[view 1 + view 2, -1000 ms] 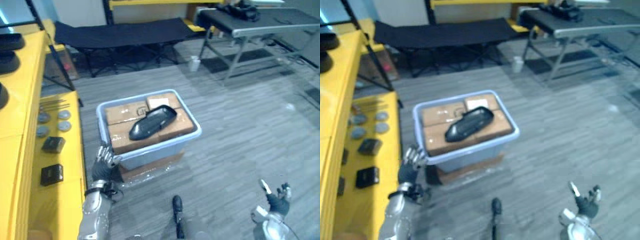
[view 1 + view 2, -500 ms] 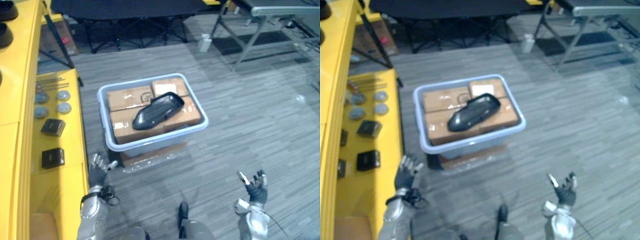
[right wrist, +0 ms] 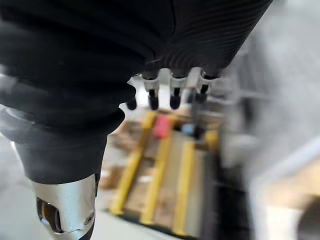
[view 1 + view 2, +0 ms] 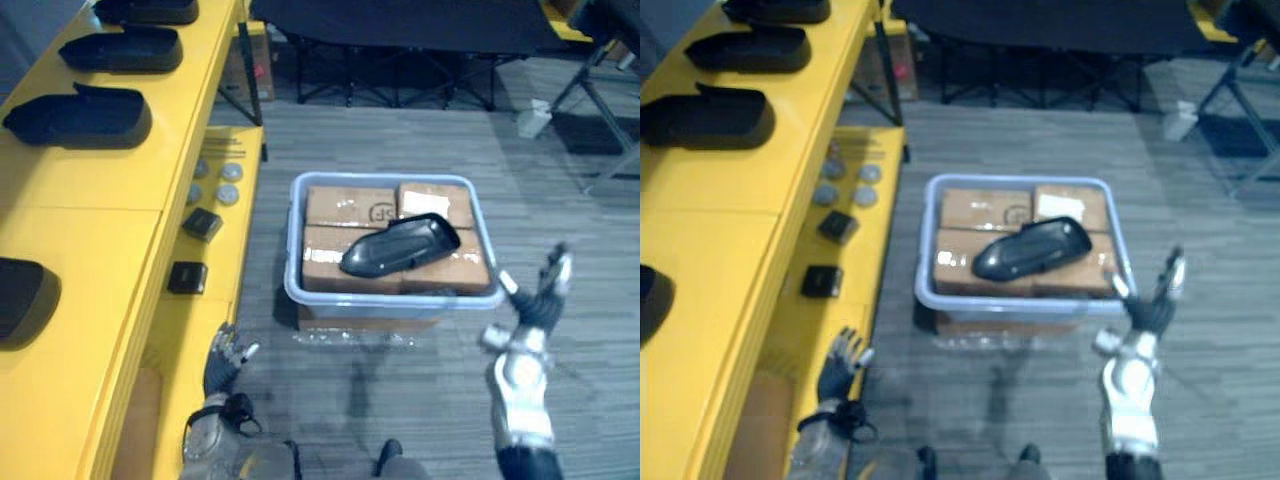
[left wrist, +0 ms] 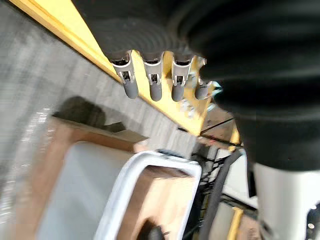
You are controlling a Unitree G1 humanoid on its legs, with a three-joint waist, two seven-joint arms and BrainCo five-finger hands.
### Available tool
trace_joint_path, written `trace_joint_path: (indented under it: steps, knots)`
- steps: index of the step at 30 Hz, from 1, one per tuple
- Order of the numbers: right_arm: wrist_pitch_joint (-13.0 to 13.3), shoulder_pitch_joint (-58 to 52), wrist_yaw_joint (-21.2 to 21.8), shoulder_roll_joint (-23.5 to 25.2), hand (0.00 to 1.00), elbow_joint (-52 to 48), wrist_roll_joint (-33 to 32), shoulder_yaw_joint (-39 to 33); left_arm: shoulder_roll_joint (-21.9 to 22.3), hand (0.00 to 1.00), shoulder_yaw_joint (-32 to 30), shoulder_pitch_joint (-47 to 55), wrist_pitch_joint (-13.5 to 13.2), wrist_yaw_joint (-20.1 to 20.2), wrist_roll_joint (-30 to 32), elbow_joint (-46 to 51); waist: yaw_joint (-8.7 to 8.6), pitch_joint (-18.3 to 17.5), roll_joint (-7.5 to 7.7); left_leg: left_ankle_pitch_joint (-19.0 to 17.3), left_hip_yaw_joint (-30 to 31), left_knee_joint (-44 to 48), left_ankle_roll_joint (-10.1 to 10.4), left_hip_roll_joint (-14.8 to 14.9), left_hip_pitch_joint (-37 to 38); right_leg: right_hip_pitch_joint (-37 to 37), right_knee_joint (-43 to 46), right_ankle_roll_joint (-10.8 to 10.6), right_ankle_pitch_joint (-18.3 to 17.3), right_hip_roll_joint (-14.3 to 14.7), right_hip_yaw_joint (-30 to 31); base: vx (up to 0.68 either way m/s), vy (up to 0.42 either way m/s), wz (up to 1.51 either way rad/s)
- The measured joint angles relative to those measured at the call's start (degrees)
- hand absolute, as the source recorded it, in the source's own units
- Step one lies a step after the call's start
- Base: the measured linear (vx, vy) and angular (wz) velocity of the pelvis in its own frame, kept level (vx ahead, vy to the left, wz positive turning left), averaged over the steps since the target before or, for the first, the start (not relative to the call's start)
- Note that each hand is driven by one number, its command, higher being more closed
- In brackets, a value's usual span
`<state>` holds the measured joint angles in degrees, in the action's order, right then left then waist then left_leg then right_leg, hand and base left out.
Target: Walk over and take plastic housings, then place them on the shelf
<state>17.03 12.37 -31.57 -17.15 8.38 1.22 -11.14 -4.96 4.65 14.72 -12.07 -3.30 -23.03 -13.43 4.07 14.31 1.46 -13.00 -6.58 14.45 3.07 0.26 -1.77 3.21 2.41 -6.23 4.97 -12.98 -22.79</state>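
Observation:
A black plastic housing [image 4: 400, 247] lies slantwise on several cardboard boxes [image 4: 348, 208] inside a pale blue bin [image 4: 392, 301] on the floor. More black housings [image 4: 80, 118] rest on the top of the yellow shelf [image 4: 90, 220] at the left. My right hand [image 4: 537, 302] is raised just off the bin's front right corner, open with fingers spread, holding nothing; its fingers [image 3: 172, 92] are straight in the right wrist view. My left hand [image 4: 226, 358] hangs low beside the shelf, open and empty, its fingers [image 5: 152, 84] pointing forward along the shelf's edge.
Two small black blocks [image 4: 187, 277] and several round discs [image 4: 216, 181] lie on the shelf's lower level. A black cot [image 4: 400, 20] stands behind the bin. A white cup [image 4: 534, 119] and a metal table's legs [image 4: 612, 160] are at the far right.
The camera has shifted, and the shelf top with its housings now shows. My right hand has risen from low down to the bin's front right corner. The left hand stays low.

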Motion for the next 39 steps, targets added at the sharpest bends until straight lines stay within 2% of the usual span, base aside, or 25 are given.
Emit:
trace_joint_path:
  steps: [2, 3, 4, 5, 6, 7, 9, 10, 11, 12, 15, 18, 22, 25, 27, 30, 31, 33, 35, 39]
  knots:
    - [-2.5, 5.2, -2.7, -3.7, 0.00, 2.4, 2.6, 1.6, -0.3, 0.00, 1.1, 0.0, 0.0, 0.5, 0.4, -1.6, 1.10, 0.0, -0.06, 0.1, 0.0, 2.5, 0.2, 0.0, -1.7, 0.1, 0.0, 0.1, 0.0, -0.2, -1.2, 0.01, 0.016, 0.40]
    - [-3.8, 8.2, -4.1, -5.1, 0.00, 4.4, 4.2, 1.8, -0.6, 0.00, 1.0, -0.3, -0.1, 1.2, 0.5, -2.4, 1.60, 1.2, 1.38, -1.8, -0.6, 9.7, 0.2, -0.4, -6.7, 0.9, 0.2, 0.2, 0.1, -2.3, -2.1, -0.14, 0.056, 0.62]
    - [-4.2, 9.8, -4.8, -5.9, 0.00, 5.5, 4.3, 1.9, -0.8, 0.00, 1.0, -0.5, -0.3, 1.5, 0.7, -2.8, 1.49, 1.9, 1.80, -2.8, -0.7, 7.5, -0.8, -1.1, -8.1, 1.4, 0.3, 0.1, 0.0, -3.2, -2.2, -0.14, 0.024, 0.66]
    - [-5.3, 13.5, -5.3, -9.0, 0.00, 8.7, 4.6, 2.7, -0.6, 0.00, 1.3, -0.4, -0.3, 2.0, 0.9, -3.5, 1.50, 2.0, 0.04, 9.6, -1.3, -7.2, -3.3, -0.4, -6.4, 0.4, 2.0, -0.6, -0.4, -2.7, -2.5, -0.10, 0.000, 0.38]
    - [-6.1, 14.7, -5.0, -10.2, 0.00, 10.1, 5.1, 3.4, -0.7, 0.00, 1.3, -0.3, -0.3, 2.0, 0.9, -3.8, 2.04, 2.4, 0.08, 10.3, -1.7, -8.6, -3.7, -0.7, -5.4, -0.7, 3.3, -1.2, -1.9, -3.3, -2.3, 0.03, 0.042, 0.33]
    - [-7.0, 16.9, -4.0, -13.1, 0.00, 12.9, 5.9, 5.6, -1.3, 0.00, 0.8, 0.0, -0.7, 2.1, 0.8, -3.7, 2.51, 3.1, -0.34, 10.7, -0.6, -8.0, -4.0, -0.6, -6.7, -2.6, 3.6, -2.3, -4.8, -2.3, -1.7, 0.02, 0.070, 0.26]
    - [-8.6, 20.2, -0.8, -15.4, 0.00, 16.0, 5.9, 7.2, -2.9, 0.00, 0.7, -0.5, -1.7, 2.1, 0.5, -3.8, 3.06, 5.1, 0.01, 10.7, 0.0, -7.5, -4.0, -0.4, -6.9, -4.5, 1.0, -1.5, -5.2, -0.2, -1.7, 0.02, -0.018, 0.26]
    - [-8.7, 21.5, 0.8, -16.7, 0.00, 17.1, 6.1, 8.3, -3.4, 0.00, 0.8, -0.9, -1.8, 2.1, 0.5, -3.8, 3.05, 5.8, 0.36, 10.6, 0.1, -6.7, -3.9, -0.5, -7.6, -5.9, -0.1, -0.4, -3.6, 0.3, -1.8, -0.02, -0.068, 0.17]
    - [-8.8, 22.0, 1.9, -17.7, 0.00, 17.7, 6.3, 9.2, -3.8, 0.00, 0.8, -1.3, -2.1, 2.1, 0.4, -3.7, 3.08, 6.0, 0.85, 10.3, 0.2, -5.7, -3.5, -0.7, -8.4, -7.1, -0.2, -0.2, -1.4, 0.4, -2.0, -0.03, -0.108, 0.10]
    - [-8.9, 22.9, 3.9, -19.9, 0.00, 18.4, 6.4, 11.3, -3.7, 0.00, 0.5, -1.3, -2.6, 2.1, 0.4, -3.7, 3.26, 6.3, 0.71, 9.3, 0.4, -4.0, -2.7, 0.1, -10.0, -7.6, 0.2, -0.5, -1.4, 1.1, -2.1, -0.01, -0.112, -0.01]
    - [-9.6, 23.4, 9.7, -24.4, 0.00, 19.7, 7.0, 14.8, -3.6, 0.00, 1.4, -1.4, -2.7, 2.2, 0.3, -3.7, 2.96, 8.4, 1.04, 8.4, 0.9, -2.4, -2.0, 2.0, -11.3, -8.3, 0.1, -0.1, -1.1, 2.9, -1.8, -0.01, -0.102, -0.07]
    - [-9.6, 23.4, 11.7, -27.6, 0.00, 20.0, 7.5, 15.3, -3.7, 0.00, 1.5, -1.3, -2.7, 2.1, 0.2, -3.7, 2.92, 10.1, 1.50, 8.4, 0.8, -2.4, -2.0, 2.2, -12.1, -9.4, 0.1, 0.7, -0.6, 3.3, -0.7, -0.05, -0.004, -0.07]
    - [-9.5, 23.0, 11.8, -28.0, 0.00, 19.7, 7.5, 15.2, -4.4, 0.00, 1.3, -1.3, -2.9, 1.7, -1.4, -3.6, 2.97, 10.1, 1.49, 8.3, 0.7, -2.3, -2.1, 2.1, -12.6, -10.0, 0.2, 1.1, 0.1, 3.1, -0.5, -0.05, 0.034, -0.03]
    - [-8.0, 19.9, 11.7, -28.0, 0.00, 17.1, 8.6, 13.9, -5.8, 0.00, 1.1, -1.3, -3.0, 1.6, -1.4, -3.6, 3.04, 10.1, 1.50, 8.2, 0.7, -2.2, -2.3, 1.9, -12.6, -10.1, 0.4, 1.2, 0.1, 3.1, -0.4, -0.04, -0.001, 0.00]
    - [-6.0, 16.2, 11.6, -27.9, 0.00, 14.2, 10.0, 12.3, -5.9, 0.00, 0.7, -1.2, -3.4, 1.6, -1.7, -3.5, 2.90, 10.1, 1.50, 8.2, 0.4, -2.0, -2.3, 1.8, -13.1, -10.6, 0.3, 1.2, 0.1, 3.1, 0.1, -0.04, -0.013, -0.07]
    - [-5.4, 12.3, 11.9, -27.2, 0.00, 10.2, 11.0, 10.3, -5.9, 0.00, 0.6, -1.2, -3.6, 1.7, -1.7, -3.5, 2.80, 10.1, 1.56, 8.2, -0.3, -1.9, -2.3, 1.8, -13.5, -11.3, 0.2, 1.2, 0.1, 3.1, 1.0, -0.02, -0.005, -0.12]
    - [-4.6, 9.8, 13.2, -26.5, 0.00, 7.7, 11.3, 9.7, -5.9, 0.00, 0.5, -1.1, -3.8, 1.7, -1.7, -3.5, 2.27, 10.1, 1.59, 8.2, -0.4, -1.9, -2.3, 1.8, -13.4, -11.3, 0.1, 1.2, 0.1, 3.2, 1.2, -0.01, -0.012, -0.06]
    - [-4.3, 7.8, 15.0, -25.4, 0.00, 5.7, 11.7, 9.7, -6.0, 0.00, 0.4, -1.1, -4.0, 1.7, -1.7, -3.5, 1.59, 10.3, 1.96, 8.2, -0.6, -1.9, -2.3, 1.9, -13.4, -11.4, 0.1, 1.2, 0.1, 3.3, 1.5, -0.01, -0.011, -0.08]
    - [-3.8, 5.5, 17.1, -23.5, 0.00, 4.1, 13.0, 9.7, -6.0, 0.00, 0.0, -1.1, -4.0, 1.7, -1.7, -3.5, 1.50, 10.9, 3.14, 8.2, -1.8, -1.9, -2.3, 2.2, -13.6, -12.3, 0.0, 1.3, 0.0, 3.5, 2.9, -0.03, -0.017, -0.23]
    - [-3.8, 2.5, 18.4, -22.4, 0.00, 3.4, 13.0, 9.7, -6.9, 0.00, 0.0, -1.1, -4.0, 1.5, -1.7, -3.5, 1.27, 11.6, 4.49, 8.1, -2.0, -0.8, -2.2, 2.5, -15.7, -13.7, -0.4, 1.4, 0.0, 3.8, 3.3, -0.01, -0.010, -0.06]
